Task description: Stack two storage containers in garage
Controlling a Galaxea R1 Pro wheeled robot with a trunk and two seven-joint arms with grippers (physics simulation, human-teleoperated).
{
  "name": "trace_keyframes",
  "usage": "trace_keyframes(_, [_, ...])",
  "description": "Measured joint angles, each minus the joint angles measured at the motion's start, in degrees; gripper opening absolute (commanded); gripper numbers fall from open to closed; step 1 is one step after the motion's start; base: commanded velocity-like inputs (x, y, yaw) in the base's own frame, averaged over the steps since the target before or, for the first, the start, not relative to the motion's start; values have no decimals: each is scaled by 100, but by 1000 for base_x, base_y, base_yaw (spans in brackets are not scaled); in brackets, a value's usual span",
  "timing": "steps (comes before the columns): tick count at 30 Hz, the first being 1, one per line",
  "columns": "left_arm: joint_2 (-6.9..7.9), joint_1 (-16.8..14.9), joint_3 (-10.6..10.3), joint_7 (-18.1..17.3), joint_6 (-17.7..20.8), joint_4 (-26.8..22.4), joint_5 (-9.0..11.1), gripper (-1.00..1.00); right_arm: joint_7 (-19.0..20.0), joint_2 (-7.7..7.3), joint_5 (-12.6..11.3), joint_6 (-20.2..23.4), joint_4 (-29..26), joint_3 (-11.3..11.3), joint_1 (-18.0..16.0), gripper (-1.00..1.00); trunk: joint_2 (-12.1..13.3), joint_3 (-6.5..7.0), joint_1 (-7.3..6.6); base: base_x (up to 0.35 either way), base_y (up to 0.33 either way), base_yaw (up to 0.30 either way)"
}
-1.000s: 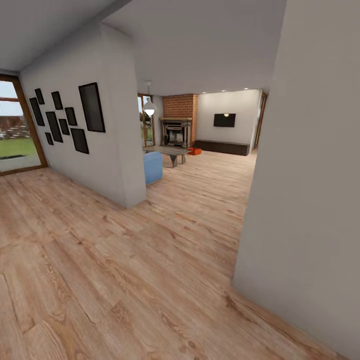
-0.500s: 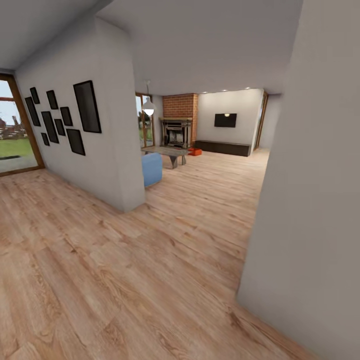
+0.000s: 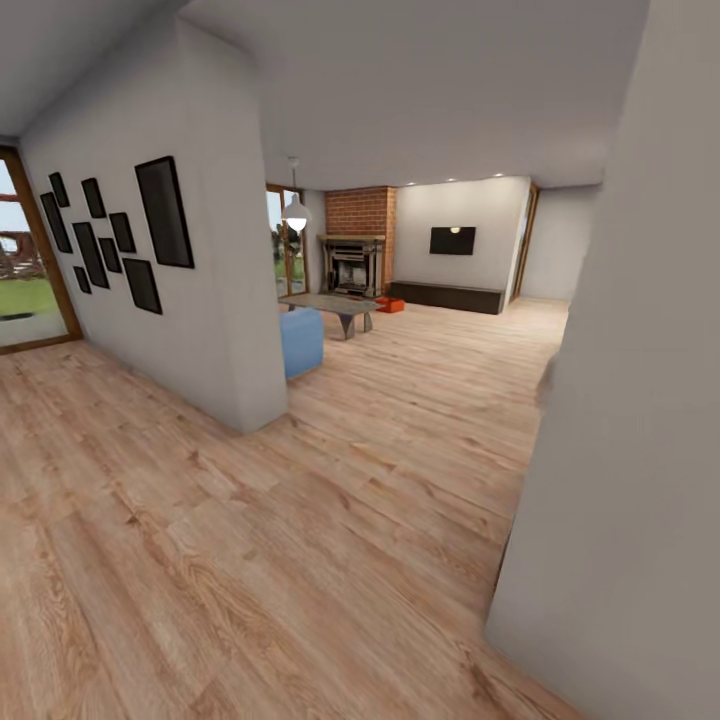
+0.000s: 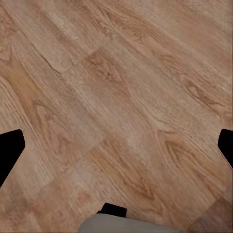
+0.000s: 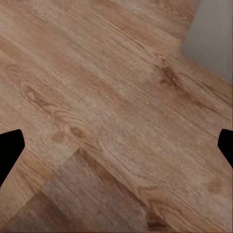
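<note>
far down the room, at the foot of the brick fireplace (image 3: 358, 240), you have one orange-red storage container (image 3: 390, 304) sitting on the wood-plank floor (image 3: 330, 520), just beside the left end of the long dark bench (image 3: 445, 296) under the wall tv (image 3: 452, 240). it is well apart from both of your grippers, with the coffee table (image 3: 330, 305) and the blue sofa (image 3: 300, 340) lying between you and it. from here it reads as a small, low, bright orange-red block; it is too small to tell its walls or whether it is one box or two.

your left gripper (image 4: 116, 145) points down at bare planks, its two dark fingertips (image 4: 9, 150) at opposite edges of the left wrist view, spread wide with nothing between them. your right gripper (image 5: 116, 148) is the same in the right wrist view: fingertips (image 5: 9, 148) far apart, nothing held, planks below and a pale wall corner (image 5: 211, 34) near.

to your left stands a white partition wall (image 3: 200, 300) hung with black picture frames (image 3: 165, 212), with a glass door (image 3: 25, 270) beyond it. a grey wall (image 3: 630, 450) is close on your right.
</note>
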Motion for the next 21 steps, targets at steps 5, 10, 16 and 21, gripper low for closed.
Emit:
trace_keyframes(5, [0,0,0,0,0,-1,0,100,0,0,0,0,0,0,0,100,0,0,0,327,0,0])
trace_keyframes(10, [0,0,0,0,0,0,0,100,0,0,0,0,0,0,0,100,0,0,0,327,0,0])
trace_keyframes(16, [0,0,0,0,0,0,0,100,0,0,0,0,0,0,0,100,0,0,0,327,0,0])
trace_keyframes(21, [0,0,0,0,0,-1,0,100,0,0,-2,0,0,0,0,100,0,0,0,327,0,0])
